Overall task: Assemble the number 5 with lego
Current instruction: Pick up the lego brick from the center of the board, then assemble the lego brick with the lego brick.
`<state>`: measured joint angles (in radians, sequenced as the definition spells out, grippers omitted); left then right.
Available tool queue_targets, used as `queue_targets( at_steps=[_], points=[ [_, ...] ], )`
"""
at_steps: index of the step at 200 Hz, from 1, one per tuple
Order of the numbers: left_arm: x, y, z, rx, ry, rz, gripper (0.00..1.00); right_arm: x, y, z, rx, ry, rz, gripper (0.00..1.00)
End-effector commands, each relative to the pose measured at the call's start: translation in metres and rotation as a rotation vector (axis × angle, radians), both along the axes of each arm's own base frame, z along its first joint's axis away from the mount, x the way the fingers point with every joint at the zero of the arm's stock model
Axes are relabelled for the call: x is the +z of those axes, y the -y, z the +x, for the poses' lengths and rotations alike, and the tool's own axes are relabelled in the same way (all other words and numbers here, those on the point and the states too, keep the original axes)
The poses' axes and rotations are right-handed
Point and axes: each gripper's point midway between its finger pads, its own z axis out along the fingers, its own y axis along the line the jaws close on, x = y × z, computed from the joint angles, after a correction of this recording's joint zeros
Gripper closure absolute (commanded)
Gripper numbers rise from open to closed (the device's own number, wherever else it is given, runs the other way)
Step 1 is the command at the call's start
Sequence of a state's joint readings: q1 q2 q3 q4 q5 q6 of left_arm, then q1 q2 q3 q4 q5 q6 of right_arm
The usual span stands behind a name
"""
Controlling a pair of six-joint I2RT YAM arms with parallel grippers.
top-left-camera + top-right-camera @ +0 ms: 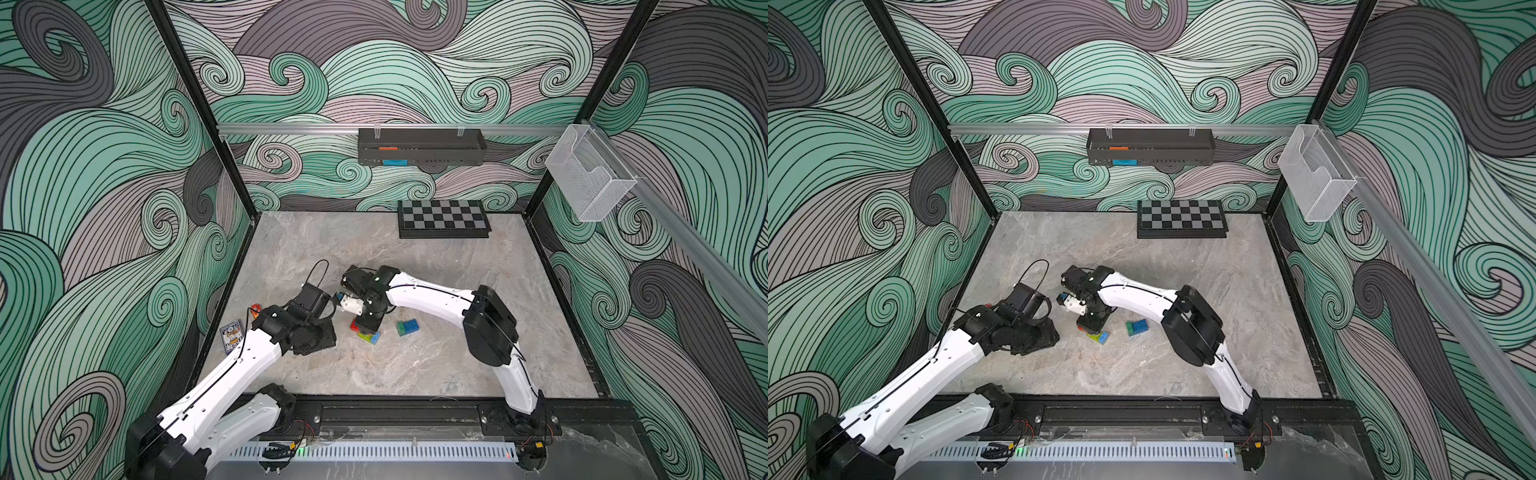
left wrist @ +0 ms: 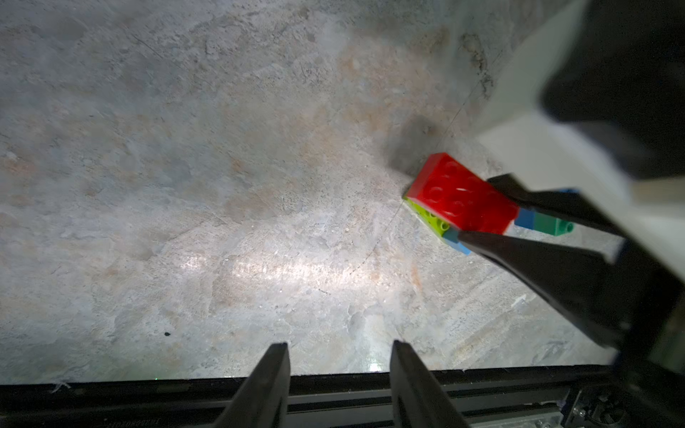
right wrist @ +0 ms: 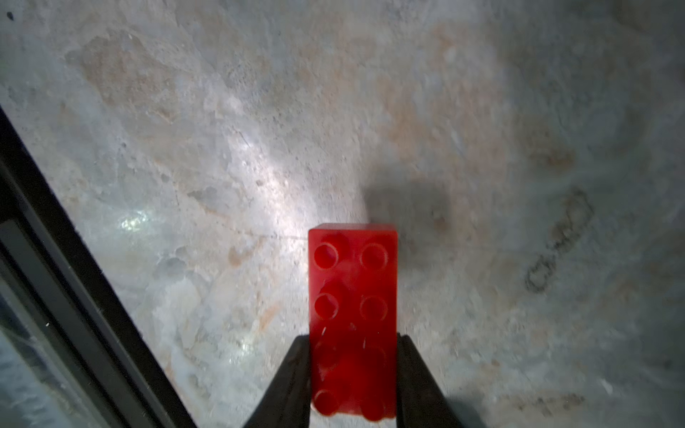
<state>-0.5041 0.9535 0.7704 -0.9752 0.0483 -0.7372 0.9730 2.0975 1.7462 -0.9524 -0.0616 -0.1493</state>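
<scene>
Sitting clamped in right hand [image 3: 353, 370]: red brick [image 3: 353, 296].

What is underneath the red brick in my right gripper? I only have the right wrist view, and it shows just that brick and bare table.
Observer: A lime green brick lies directly under the red brick. I cannot tell whether they have clicked together.
Operator: Anything else attached there?
Observer: A small light blue brick sits at the end of the lime green one.
Operator: Where is the dark blue brick?
Observer: On the table, apart from that stack, toward the right arm's side. A small dark green brick sits against the dark blue brick.
Operator: Is the left gripper carrying anything?
Observer: No, the left gripper is open and empty, hovering beside the stack.
</scene>
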Motion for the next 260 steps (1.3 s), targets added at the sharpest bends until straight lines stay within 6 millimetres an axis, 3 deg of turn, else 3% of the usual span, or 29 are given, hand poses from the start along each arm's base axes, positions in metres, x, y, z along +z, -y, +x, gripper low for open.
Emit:
queue_targets(
  at_steps=[1, 35, 94, 132, 215, 260],
  points=[
    [0.007, -0.002, 0.002, 0.013, 0.015, 0.001, 0.51, 0.025, 0.001, 0.001, -0.078, 0.009, 0.112, 0.88],
    [0.006, -0.003, 0.001, 0.018, 0.013, -0.001, 0.51, 0.014, 0.013, -0.003, -0.163, -0.001, 0.164, 0.9],
    [0.003, 0.0, -0.002, 0.017, -0.01, -0.012, 0.51, -0.003, 0.014, -0.007, -0.267, -0.008, 0.239, 0.92],
    [0.003, 0.001, -0.003, 0.012, -0.023, -0.012, 0.52, -0.004, 0.014, -0.007, -0.3, 0.006, 0.291, 0.92],
    [0.002, 0.001, -0.003, 0.008, -0.035, -0.011, 0.52, -0.013, 0.007, -0.014, -0.272, -0.006, 0.297, 0.92],
    [0.001, 0.001, -0.002, 0.008, -0.035, -0.008, 0.52, -0.024, 0.015, -0.021, -0.249, -0.005, 0.259, 0.92]
  ],
)
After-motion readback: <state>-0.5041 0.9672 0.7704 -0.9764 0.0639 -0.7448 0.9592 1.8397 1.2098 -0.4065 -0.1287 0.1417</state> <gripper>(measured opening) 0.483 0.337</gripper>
